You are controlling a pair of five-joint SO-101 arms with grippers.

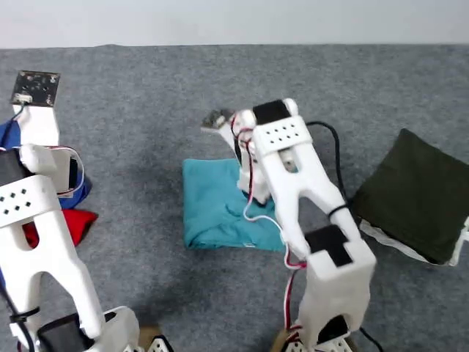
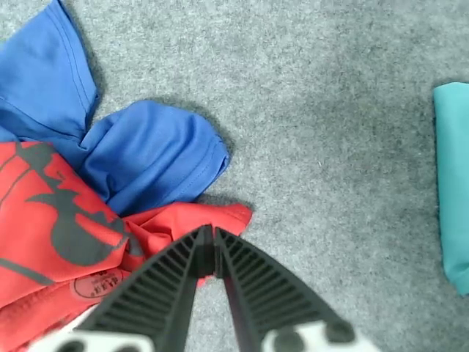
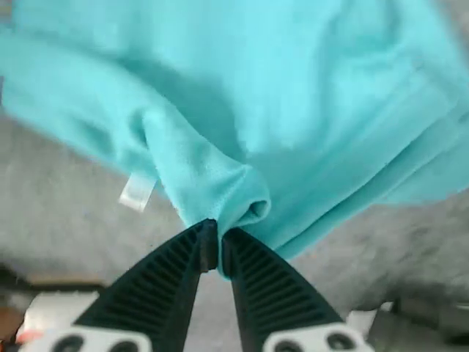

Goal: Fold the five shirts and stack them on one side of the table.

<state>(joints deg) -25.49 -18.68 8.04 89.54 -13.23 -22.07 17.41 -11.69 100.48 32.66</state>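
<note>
A teal shirt [image 1: 212,209] lies folded at the table's middle. My right gripper [image 3: 215,246] is shut on a bunched fold of the teal shirt [image 3: 293,88], next to a small white label [image 3: 137,192]. The right arm [image 1: 293,169] covers that corner from above. At the left edge a blue shirt [image 2: 154,158] and a red shirt [image 2: 44,235] with a dark print lie crumpled together. My left gripper [image 2: 212,253] hangs shut over the red shirt's edge, with no cloth visibly between its fingers. A dark green shirt [image 1: 418,194] lies folded at the right on a white one [image 1: 396,246].
The table is covered in grey carpet [image 1: 146,95], bare across the back and between the teal shirt and the red and blue pile [image 1: 77,220]. The edge of the teal shirt [image 2: 454,176] shows in the left wrist view. Both arm bases stand at the front edge.
</note>
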